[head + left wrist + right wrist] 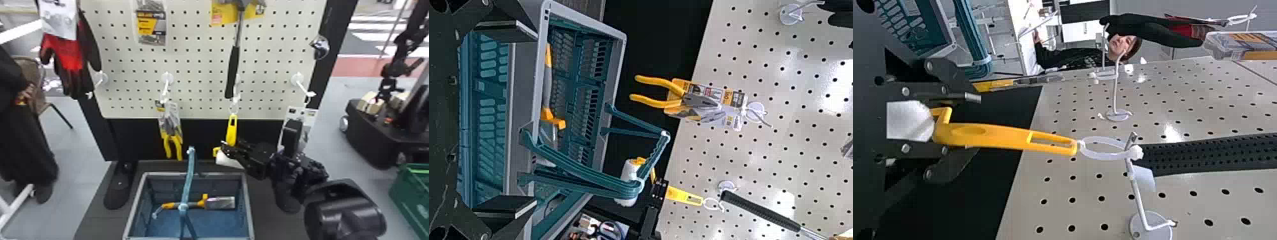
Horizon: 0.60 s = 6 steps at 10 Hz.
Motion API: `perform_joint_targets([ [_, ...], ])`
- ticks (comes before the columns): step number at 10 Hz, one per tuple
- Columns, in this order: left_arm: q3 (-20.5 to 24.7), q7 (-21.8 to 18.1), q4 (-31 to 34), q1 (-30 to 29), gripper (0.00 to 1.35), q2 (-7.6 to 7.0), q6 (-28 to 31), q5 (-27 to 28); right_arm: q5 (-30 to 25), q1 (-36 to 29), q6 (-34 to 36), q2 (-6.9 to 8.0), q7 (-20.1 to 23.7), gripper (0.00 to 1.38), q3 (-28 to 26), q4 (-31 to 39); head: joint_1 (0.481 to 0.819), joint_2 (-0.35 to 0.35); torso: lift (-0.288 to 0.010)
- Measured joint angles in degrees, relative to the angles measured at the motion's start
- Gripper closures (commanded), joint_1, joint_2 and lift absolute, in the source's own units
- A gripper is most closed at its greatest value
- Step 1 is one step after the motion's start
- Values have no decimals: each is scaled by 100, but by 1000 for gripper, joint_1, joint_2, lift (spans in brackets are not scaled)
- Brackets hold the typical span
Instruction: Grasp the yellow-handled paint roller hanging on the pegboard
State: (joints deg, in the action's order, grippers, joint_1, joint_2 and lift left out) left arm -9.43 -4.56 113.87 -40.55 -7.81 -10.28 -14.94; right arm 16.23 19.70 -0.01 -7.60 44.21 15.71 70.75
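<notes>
The black right hand (970,127) is closing on the yellow-handled paint roller (1003,136) beside its white sleeve; the roller hangs by a loop from the cream pegboard (1203,90).

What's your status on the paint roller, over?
Left end effector open in front of the basket. Right end effector at the head of the paint roller, grip unconfirmed. Roller hangs on its hook by a white loop. Black tool handle crowds that hook.

Bright, even indoor light, probably from overhead, washes the pegboard (198,63); pale glare patches show on it in the wrist views, and the hooks (1150,226) throw only faint shadows
</notes>
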Motion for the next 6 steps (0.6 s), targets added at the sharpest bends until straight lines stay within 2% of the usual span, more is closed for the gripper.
perform_joint_targets([
  [1,-14,1,0,11,148,-2,8,0,-5,1,1,3,-24,1154,-30,23,549,0,-100],
  [2,-21,2,0,15,151,-2,17,0,-30,13,1,10,-35,1289,-59,55,549,0,-100],
  [6,-26,5,-1,3,156,-2,21,-4,-112,-36,1,30,-45,1285,-111,105,549,0,-100],
])
